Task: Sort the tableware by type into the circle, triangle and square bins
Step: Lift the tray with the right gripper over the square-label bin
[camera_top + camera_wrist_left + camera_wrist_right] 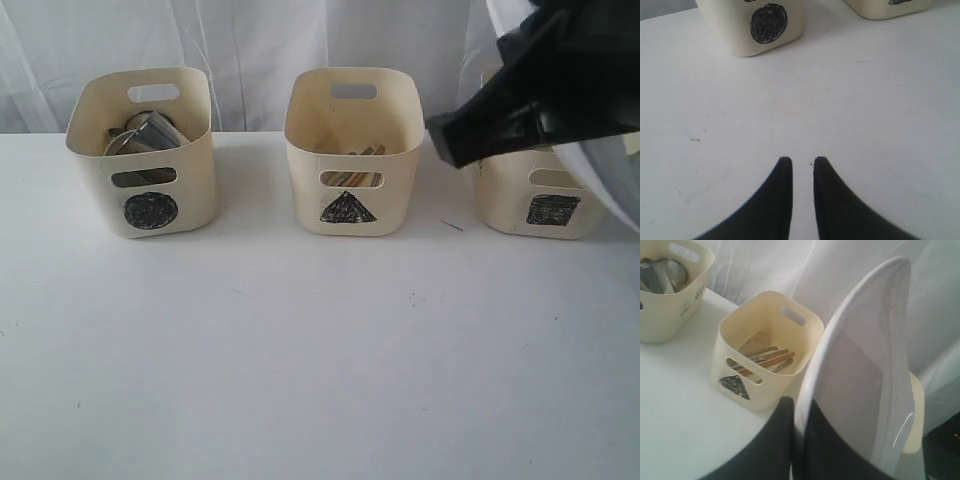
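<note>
Large white square plate (865,365) is up on edge and in the air at the square bin (545,210), covering part of that bin in the exterior view; whether it is over the opening or just beside it cannot be told. Right gripper (799,412) pinches the plate's rim, one finger on each face. Step in hand, as judged: carrying the plate to the square bin, likely the last item, since no other tableware shows on the table (300,370). Next move calls for squaring the plate's edge to the bin mouth, then lowering it edge-first before the fingers part. The plate looks broad against the opening, so it may catch a wall or end up leaning out over the rim; a smooth rim in a thin pinch could also slip. Inside of the square bin is hidden, contents unknown. Next along from the square bin is the triangle bin (300,205), with steel cutlery (760,354) and wooden chopsticks (777,359) lying on its floor. Farthest from the square bin is the circle bin (195,200), with steel mugs (150,133) tilted inside; bowls beneath them cannot be made out. Left gripper (799,162) is well apart from the square bin, out before the circle bin, low over the table, fingers drawn nearly together with a slit between, holding nothing
</note>
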Robot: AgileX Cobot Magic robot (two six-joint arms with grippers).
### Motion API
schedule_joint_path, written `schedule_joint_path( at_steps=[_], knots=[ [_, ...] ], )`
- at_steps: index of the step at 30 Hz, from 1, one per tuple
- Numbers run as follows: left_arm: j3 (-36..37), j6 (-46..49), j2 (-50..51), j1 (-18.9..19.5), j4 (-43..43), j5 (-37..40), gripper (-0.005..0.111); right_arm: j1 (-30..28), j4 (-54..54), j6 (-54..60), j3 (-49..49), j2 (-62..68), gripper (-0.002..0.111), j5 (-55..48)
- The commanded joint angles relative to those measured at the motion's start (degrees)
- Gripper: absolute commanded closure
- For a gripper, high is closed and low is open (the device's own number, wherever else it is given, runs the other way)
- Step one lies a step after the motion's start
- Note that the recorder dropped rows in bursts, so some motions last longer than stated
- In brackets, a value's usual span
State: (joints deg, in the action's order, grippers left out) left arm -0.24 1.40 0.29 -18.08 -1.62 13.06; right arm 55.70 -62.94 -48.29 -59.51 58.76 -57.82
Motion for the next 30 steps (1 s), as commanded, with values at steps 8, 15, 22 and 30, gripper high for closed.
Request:
schedule_joint_path(
  at_steps=[8,15,22,30],
  knots=[
    [0.24,0.10,-0.29,0.17,0.04,-0.20,0.085,-24.51,0.03,11.15,-3.72,4.14,0.108,29.52],
    [0.24,0.10,-0.29,0.17,0.04,-0.20,0.085,-40.57,5.78,11.04,-7.29,14.42,0.108,46.35],
    [0.24,0.10,-0.29,0.17,0.04,-0.20,0.085,-47.18,6.99,11.04,-7.80,21.18,0.108,55.45],
    [0.24,0.10,-0.29,0.17,0.04,-0.20,0.085,-53.62,6.87,10.20,-10.73,25.45,0.108,63.34]
  ],
)
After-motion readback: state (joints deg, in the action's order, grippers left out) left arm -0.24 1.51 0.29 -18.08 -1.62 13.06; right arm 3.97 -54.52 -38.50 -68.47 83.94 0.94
